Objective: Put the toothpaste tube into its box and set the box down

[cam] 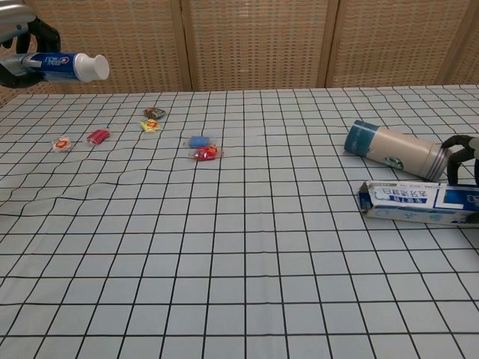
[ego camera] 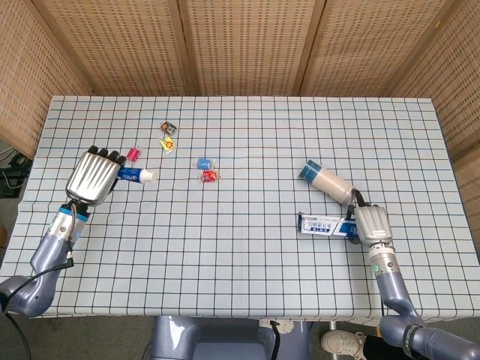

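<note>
At the lower right of the head view the right hand [ego camera: 369,223] grips the far end of the toothpaste box [ego camera: 325,224], its fingers wrapped around it; the box lies on its side on the checked desk [ego camera: 247,255], open end toward the frame's left. Just beyond it, a tumbler [ego camera: 325,181] lies tipped over. Near the frame's middle left, the left hand [ego camera: 93,176] holds the toothpaste tube [cam: 63,66] with fingers closed around it, white cap pointing right, raised off the desk in the chest view. Farther back, small wrapped candies [ego camera: 206,169] are scattered at upper left.
</note>
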Controlling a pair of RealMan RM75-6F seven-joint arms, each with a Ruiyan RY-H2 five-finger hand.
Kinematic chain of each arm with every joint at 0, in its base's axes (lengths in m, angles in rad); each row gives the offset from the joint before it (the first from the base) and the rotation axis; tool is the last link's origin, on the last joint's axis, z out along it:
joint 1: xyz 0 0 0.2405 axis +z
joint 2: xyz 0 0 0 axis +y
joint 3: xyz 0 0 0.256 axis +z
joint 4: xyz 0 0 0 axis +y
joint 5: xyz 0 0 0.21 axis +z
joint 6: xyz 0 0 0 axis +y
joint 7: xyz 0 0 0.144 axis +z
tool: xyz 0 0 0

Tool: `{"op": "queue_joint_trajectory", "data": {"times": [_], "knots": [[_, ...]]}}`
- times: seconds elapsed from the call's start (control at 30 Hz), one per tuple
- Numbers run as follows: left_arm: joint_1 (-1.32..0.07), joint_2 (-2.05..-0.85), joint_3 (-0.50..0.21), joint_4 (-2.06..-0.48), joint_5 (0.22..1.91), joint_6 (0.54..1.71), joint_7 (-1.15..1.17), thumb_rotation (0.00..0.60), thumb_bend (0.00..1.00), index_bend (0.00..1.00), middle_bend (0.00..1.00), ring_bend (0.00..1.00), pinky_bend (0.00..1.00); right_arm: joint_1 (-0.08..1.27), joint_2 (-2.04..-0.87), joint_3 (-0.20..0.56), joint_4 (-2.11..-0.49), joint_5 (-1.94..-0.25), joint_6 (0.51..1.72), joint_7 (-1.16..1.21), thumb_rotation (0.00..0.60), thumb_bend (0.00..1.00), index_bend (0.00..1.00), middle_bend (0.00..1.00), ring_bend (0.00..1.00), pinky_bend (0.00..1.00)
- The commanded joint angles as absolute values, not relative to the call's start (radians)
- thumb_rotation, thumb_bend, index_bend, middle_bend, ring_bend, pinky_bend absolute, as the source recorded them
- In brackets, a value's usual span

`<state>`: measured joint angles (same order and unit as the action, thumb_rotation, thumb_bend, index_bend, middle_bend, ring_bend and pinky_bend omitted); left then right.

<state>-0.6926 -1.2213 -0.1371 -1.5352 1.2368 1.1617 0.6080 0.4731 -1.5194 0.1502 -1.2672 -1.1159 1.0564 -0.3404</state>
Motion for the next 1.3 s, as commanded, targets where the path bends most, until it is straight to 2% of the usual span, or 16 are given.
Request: {"op": "queue_joint_trajectory", "data": {"times": [0.03, 0.6, 1.0, 1.3], "knots": [[-0.691, -1.218, -0.139, -1.537, 1.239, 1.163, 0.607, 0.600, 0.57, 0.81, 0.50, 0.48, 0.45, 0.472, -1.500, 0.155, -1.305, -1.133, 1.075, -0.339, 0.600, 0.23, 0.73, 0.52, 0.51, 0.55], [-0.678, -1.180, -0.158, -1.569, 1.251, 1.173, 0.587, 0.600, 0.57, 0.82, 0.50, 0.48, 0.45, 0.505, -1.362, 0.232, -1.616, -1.118, 1.157, -0.454, 0.600, 0.23, 0.73, 0.52, 0.52, 0.55], [-0.694, -1.105, -0.164, -1.631, 1.251, 1.122, 0.601, 0.600, 0.58, 0.82, 0.50, 0.48, 0.45, 0.599, -1.419, 0.272, -1.695, -1.023, 1.132, -0.570, 0.600, 0.23, 0.73, 0.52, 0.52, 0.55], [-0.731, -1.068, -0.181, -1.648, 1.234, 1.063, 0.603, 0.600, 0.58, 0.82, 0.50, 0.48, 0.45, 0.729, -1.468, 0.348, -1.697, -0.867, 1.101, -0.692, 0.600, 0.23, 0.72, 0.52, 0.52, 0.56]]}}
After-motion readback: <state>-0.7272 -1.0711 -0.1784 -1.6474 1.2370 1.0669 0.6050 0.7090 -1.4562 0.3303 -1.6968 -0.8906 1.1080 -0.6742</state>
